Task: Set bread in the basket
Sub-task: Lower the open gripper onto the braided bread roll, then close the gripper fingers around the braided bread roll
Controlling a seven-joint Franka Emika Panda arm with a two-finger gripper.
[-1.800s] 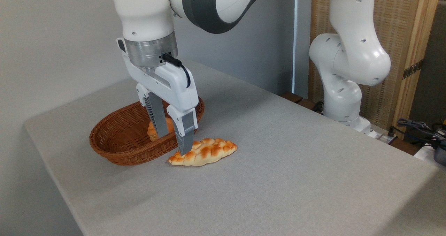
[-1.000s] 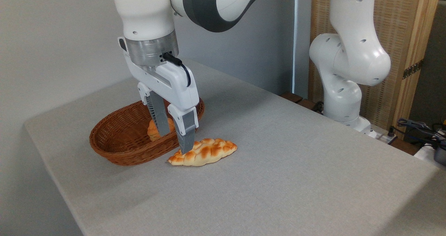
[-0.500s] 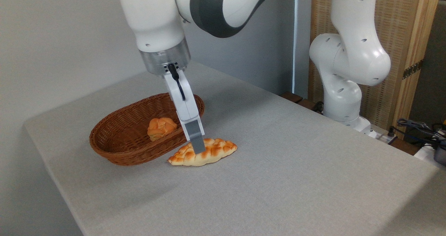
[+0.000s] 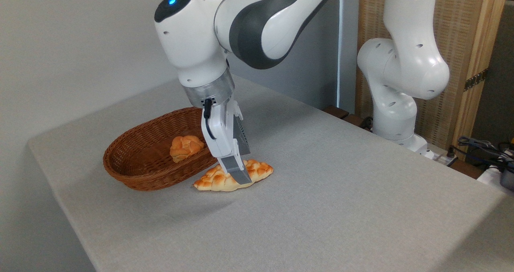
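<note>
The bread (image 4: pixel 214 179), a long braided golden loaf, lies on the grey table just in front of the basket's right end. The basket (image 4: pixel 120 170) is an oval reddish-brown wicker one and holds a small round knotted bun (image 4: pixel 185 146). My gripper (image 4: pixel 243 170) is lowered onto the middle of the bread. It is open, with the near finger in front of the loaf and the ribbed far finger behind it. The far fingertip shows just above the loaf's back edge.
The arm's white base column (image 4: pixel 395 83) stands at the table's back right. Cables and plugs (image 4: pixel 482 147) lie beyond the right edge. The table's left edge runs close past the basket, and a wall stands behind.
The gripper has turned about its wrist, moved right from beside the basket to the middle of the bread, and come down around it. Bread, bun and basket have not moved.
</note>
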